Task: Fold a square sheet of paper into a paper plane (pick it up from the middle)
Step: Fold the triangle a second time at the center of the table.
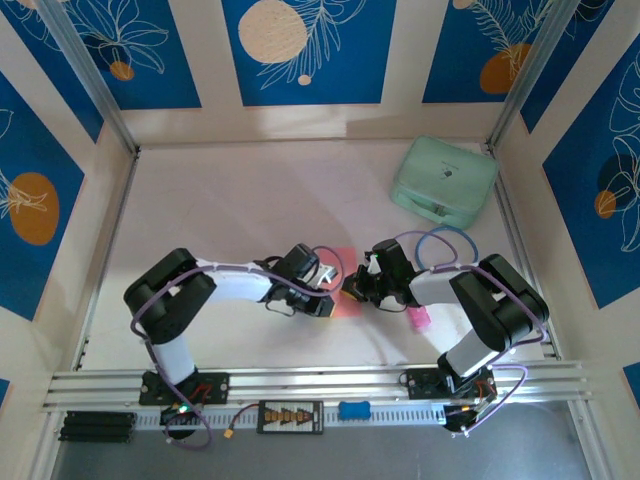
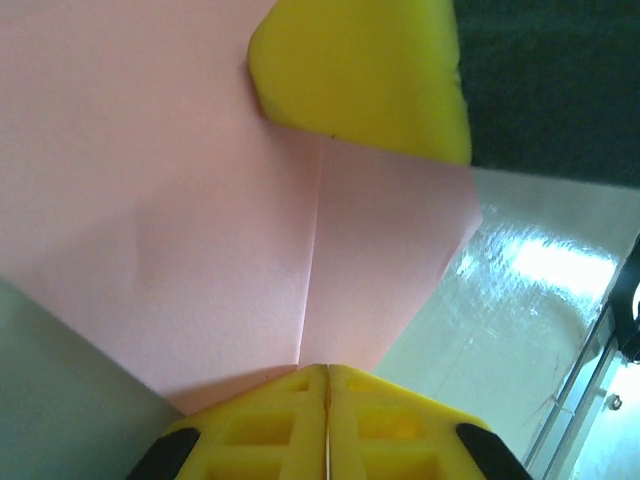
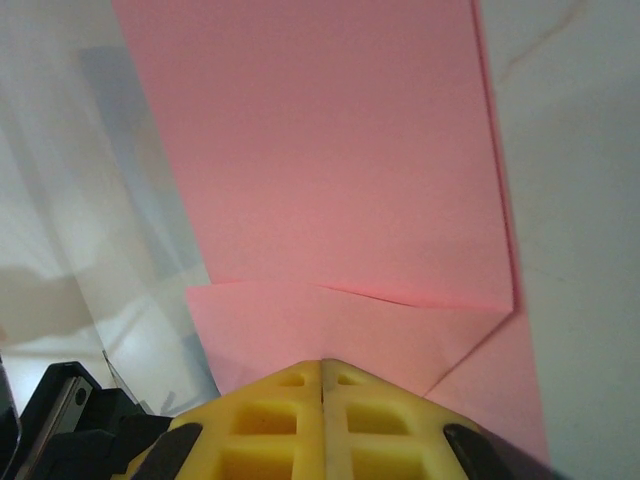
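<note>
My left gripper (image 2: 327, 372) and my right gripper (image 3: 322, 365) both have their jaws clenched, the yellow fingers pressed together along a thin seam. The thin matte salmon-pink sheet of paper (image 2: 200, 200) runs right up under both sets of tips, but I cannot tell whether any of it is caught between them. Straight out from my left jaws a sharp crease leads from the seam to the far end of the sheet, where a yellow finger (image 2: 360, 70) of my right gripper sits on the paper. The sheet spreads widest to the left of that crease. On the right its edge slants away over the glossy white worktop (image 2: 500, 290). Just ahead of my right jaws lies a folded flap whose slanted edges meet in a shallow point. Beyond it the sheet stretches away flat, with a narrow strip of a second layer showing along its right edge. From above, the two sets of jaws meet almost tip to tip over the sheet, in the near middle of the worktop. Back behind my right jaws, beside the forearm, lies a small chunky bright-pink stick-shaped object (image 1: 418, 318). Well beyond my right jaws and off to their right, a mint-green rounded case (image 1: 445, 180) rests near the far corner. Blue wall panels (image 1: 305, 50) with pale leaf drawings stand past everything.
</note>
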Controlling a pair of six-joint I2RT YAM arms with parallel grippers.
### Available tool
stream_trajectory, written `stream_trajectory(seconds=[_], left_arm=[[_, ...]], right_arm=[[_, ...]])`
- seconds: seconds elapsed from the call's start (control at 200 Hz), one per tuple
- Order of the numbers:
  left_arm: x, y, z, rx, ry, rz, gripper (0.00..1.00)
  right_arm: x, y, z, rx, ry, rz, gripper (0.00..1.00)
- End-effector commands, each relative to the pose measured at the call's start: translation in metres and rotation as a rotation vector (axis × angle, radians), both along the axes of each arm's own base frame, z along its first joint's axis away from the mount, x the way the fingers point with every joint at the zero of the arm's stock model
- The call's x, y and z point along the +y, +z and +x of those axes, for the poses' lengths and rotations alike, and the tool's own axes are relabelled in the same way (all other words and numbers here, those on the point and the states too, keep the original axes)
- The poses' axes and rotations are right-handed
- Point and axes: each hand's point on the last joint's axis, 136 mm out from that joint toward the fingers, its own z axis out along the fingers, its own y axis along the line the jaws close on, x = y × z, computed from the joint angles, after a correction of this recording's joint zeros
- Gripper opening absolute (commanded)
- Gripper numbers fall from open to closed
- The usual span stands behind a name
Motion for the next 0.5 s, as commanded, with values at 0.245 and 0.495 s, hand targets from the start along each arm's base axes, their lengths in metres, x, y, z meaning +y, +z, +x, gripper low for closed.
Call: stream_trajectory(seconds=[0.245,0.495], left_arm=[[0.023,0.0,-0.03,0.078,-0.022,0.049,0.1],[0.002,0.046,0.007,-0.081,0.043,-0.053,0.07]], right_arm=[[-0.026,-0.035,-0.021,0.128,-0.032,-0.128,0.0],[-0.024,-0.033,-0.021,0.123,-0.029,-0.123,0.0]])
